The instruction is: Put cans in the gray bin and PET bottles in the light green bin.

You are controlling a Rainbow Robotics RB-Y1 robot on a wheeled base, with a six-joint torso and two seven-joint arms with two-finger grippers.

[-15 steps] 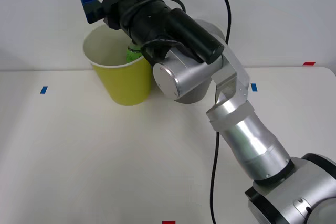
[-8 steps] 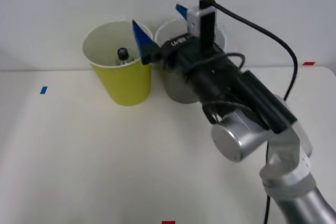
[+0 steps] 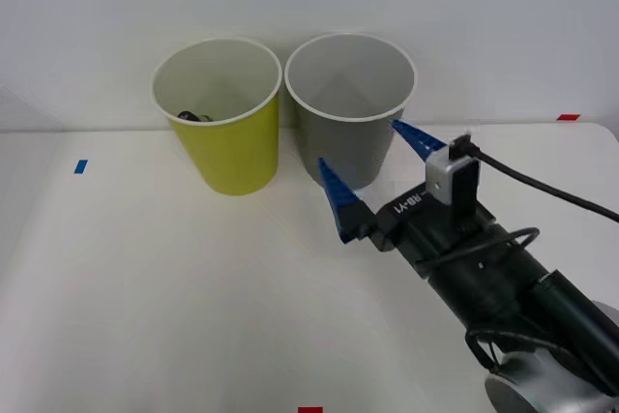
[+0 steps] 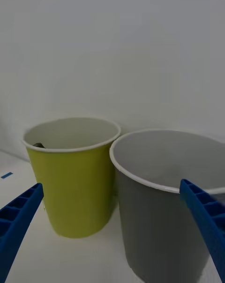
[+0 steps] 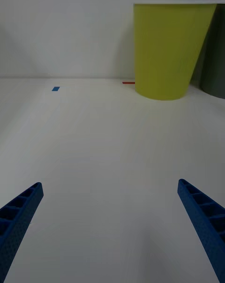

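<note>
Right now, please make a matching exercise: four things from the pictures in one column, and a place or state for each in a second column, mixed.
1. light green bin
2. gray bin
3. right gripper
4. PET bottle

a. open, in front of the gray bin
b. lying inside the light green bin
c. left one of the two bins
d. next to the right gripper, nothing visible inside

Pairs: 1-c, 2-d, 3-a, 4-b

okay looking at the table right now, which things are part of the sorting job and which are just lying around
Part of the job:
light green bin
PET bottle, lying inside it
gray bin
right gripper, fingers open

Just lying about:
blue tape mark
red tape mark
</note>
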